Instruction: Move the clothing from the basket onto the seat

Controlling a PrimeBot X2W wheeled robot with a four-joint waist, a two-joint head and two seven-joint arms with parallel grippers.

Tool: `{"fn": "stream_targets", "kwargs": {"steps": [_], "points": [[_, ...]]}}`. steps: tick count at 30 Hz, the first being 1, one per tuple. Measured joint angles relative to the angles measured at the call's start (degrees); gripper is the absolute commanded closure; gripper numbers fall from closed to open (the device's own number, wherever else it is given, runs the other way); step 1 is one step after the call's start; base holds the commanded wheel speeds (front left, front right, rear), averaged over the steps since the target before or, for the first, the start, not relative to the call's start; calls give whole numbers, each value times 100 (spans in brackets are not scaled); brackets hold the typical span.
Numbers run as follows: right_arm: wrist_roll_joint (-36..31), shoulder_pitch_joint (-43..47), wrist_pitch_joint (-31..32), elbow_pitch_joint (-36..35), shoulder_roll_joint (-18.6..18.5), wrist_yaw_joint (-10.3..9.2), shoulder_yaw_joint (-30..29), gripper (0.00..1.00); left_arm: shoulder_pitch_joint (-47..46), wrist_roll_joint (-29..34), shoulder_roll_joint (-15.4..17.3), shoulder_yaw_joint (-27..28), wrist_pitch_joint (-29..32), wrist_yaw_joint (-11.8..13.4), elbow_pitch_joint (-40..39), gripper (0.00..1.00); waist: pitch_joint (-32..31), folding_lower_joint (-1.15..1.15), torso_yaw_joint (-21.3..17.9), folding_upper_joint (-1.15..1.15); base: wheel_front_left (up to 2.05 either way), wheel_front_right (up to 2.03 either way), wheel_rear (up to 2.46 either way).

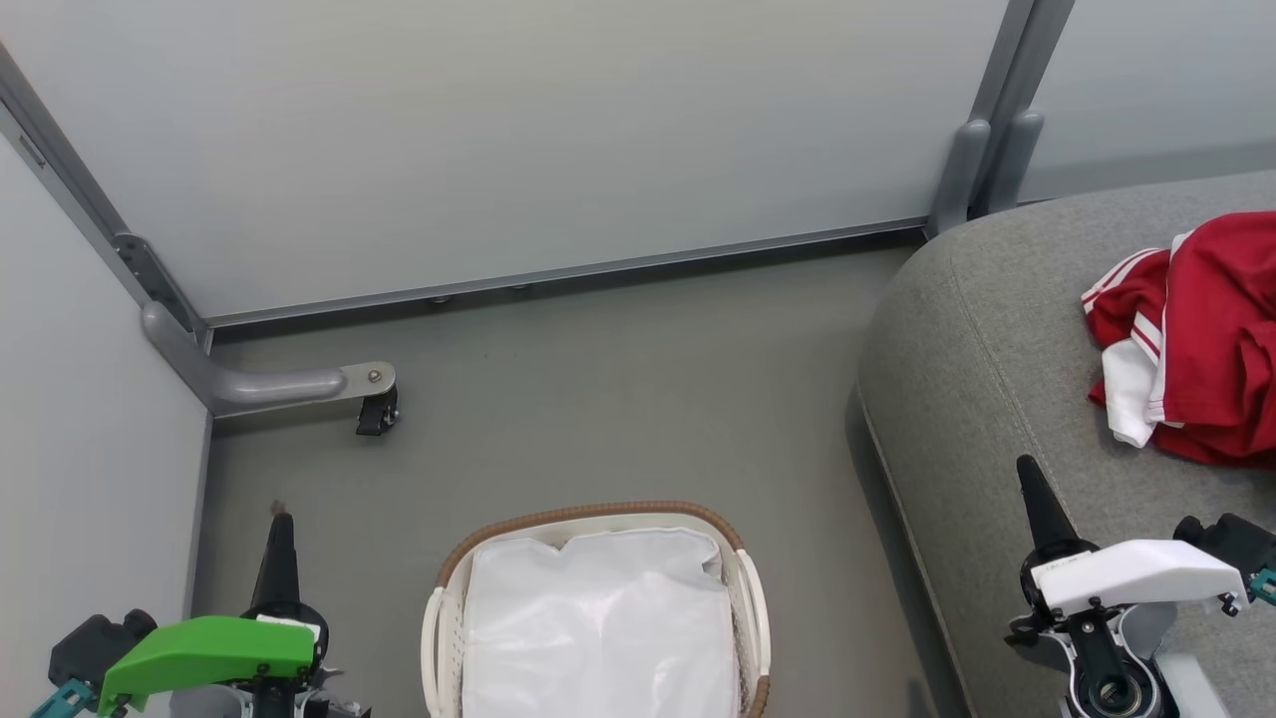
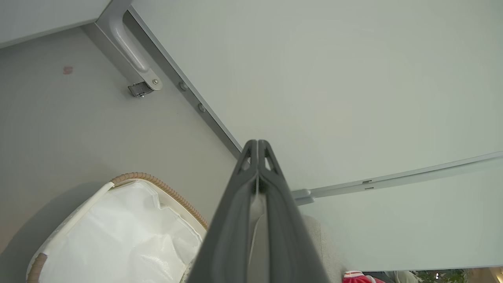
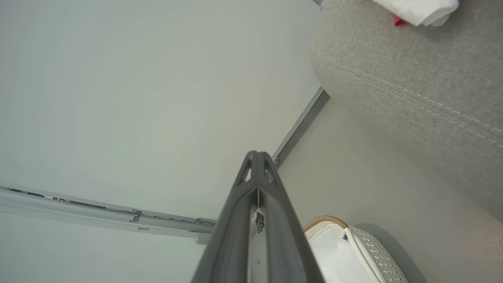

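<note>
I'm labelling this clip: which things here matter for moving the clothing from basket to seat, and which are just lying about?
Part of the job:
red clothing, lying on the seat
basket, white lining showing
grey seat

Just lying about:
partition panels
caster foot
floor

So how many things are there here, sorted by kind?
Basket: 1
Seat: 1
Heap of red clothing: 1
Sets of robot fingers: 2, left fingers and right fingers, both shut
Total: 5
</note>
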Motion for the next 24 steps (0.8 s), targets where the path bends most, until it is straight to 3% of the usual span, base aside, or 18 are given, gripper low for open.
{"fn": "stream_targets", "kwargs": {"steps": [24], "points": [[1282, 46, 338, -187, -9, -1, -140, 100, -88, -1202, 5, 104, 333, 0, -172, 100, -65, 0, 23, 0, 0, 0, 0]]}}
